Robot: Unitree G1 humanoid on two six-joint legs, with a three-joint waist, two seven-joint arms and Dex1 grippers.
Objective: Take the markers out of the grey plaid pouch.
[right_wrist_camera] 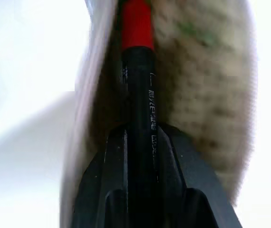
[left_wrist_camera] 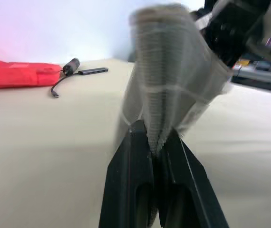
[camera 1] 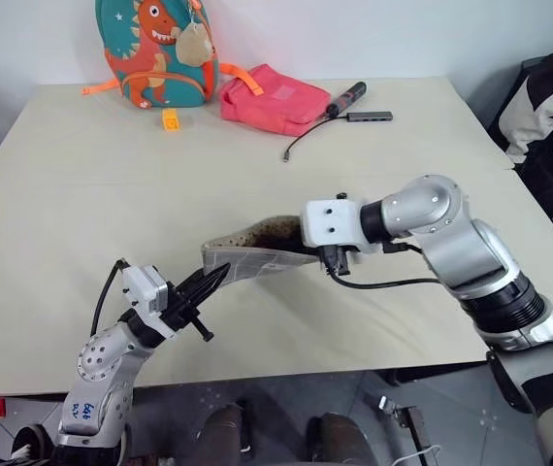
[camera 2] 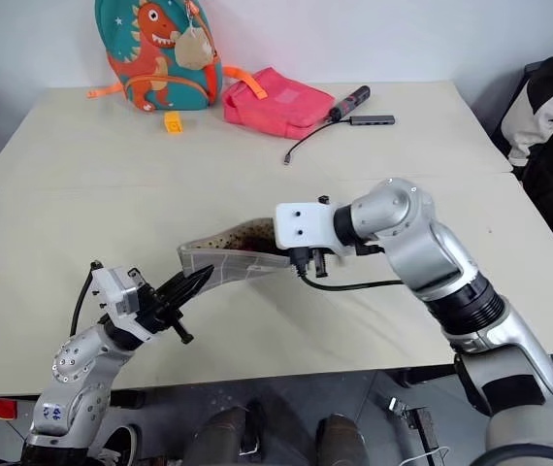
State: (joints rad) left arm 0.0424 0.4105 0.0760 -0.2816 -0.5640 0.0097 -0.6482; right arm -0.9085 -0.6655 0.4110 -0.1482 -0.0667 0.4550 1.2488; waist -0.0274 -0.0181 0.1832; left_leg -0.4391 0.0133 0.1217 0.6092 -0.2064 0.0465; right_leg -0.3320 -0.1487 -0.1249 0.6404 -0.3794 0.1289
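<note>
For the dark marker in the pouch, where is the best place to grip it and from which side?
Grip its black barrel below the red tip, coming in through the pouch's open mouth along the marker's length. It is slim and lies lengthwise inside; the right gripper already clamps it this way while the left gripper pinches the pouch's end.

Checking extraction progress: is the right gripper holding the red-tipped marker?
Yes, the right gripper is clamped on the dark, red-tipped marker at the pouch mouth.

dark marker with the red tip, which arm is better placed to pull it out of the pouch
The right. The right gripper is already shut on the dark marker inside the grey plaid pouch, so it need only draw back. The left gripper is clamped on the pouch's end, holding it up.
</note>
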